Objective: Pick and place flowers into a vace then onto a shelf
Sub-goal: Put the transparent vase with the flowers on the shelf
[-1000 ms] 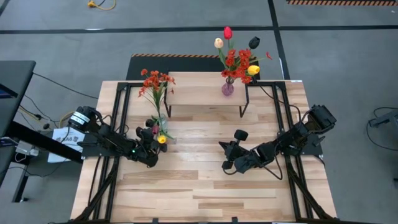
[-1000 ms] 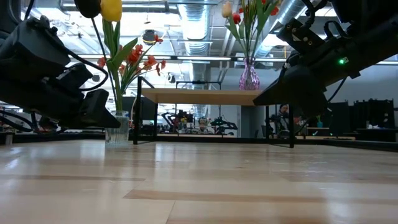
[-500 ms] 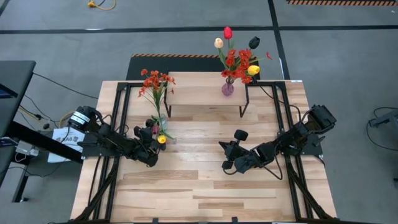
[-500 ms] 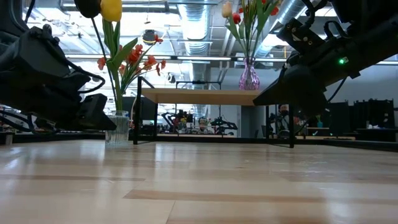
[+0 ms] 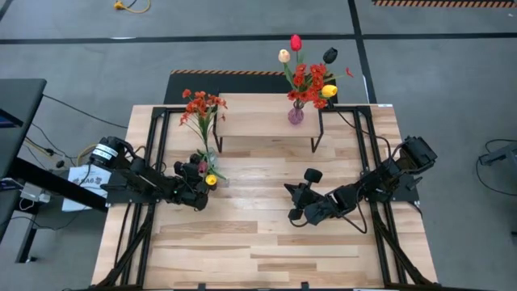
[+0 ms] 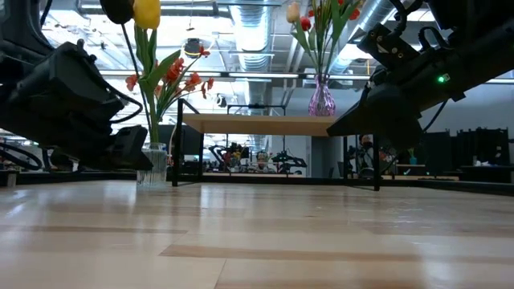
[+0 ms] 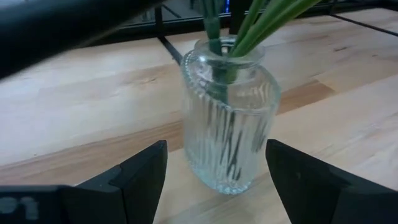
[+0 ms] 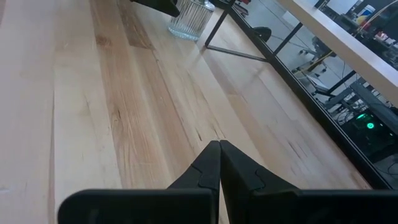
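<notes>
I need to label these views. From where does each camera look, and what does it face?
High: overhead, facing down; both arms, shelf.
Low: table height, facing across; both arms.
Left wrist: faces clear vase between open left gripper.
Right wrist: faces tabletop; shut right gripper.
All four views show the clear vase.
</notes>
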### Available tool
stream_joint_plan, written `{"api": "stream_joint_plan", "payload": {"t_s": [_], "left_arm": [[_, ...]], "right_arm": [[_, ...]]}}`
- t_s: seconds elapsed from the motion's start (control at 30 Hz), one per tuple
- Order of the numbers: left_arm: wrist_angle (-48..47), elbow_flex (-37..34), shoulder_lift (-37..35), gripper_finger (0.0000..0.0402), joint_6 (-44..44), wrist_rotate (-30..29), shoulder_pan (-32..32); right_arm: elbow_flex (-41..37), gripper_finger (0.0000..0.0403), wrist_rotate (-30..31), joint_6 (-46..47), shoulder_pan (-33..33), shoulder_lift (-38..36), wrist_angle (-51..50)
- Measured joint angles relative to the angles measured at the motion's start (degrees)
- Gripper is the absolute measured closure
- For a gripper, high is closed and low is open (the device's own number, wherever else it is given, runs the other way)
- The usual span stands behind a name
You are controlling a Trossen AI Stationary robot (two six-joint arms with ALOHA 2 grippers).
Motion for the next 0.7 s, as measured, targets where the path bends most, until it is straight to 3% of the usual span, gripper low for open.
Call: {"api": "stream_joint_plan", "payload": {"t_s": [0.3,0.7], "left_arm": [[0.8,2.8,0.0,0.0141,6.8,-0.1,1.6],[0.7,3.1,0.0,0.0141,7.7,3.3,5.9]], "right_arm": [[0.0,0.0403,0.1,0.0,-0.1,0.0,0.0],[0.0,0.0403,0.1,0.0,-0.1,0.0,0.0]]}}
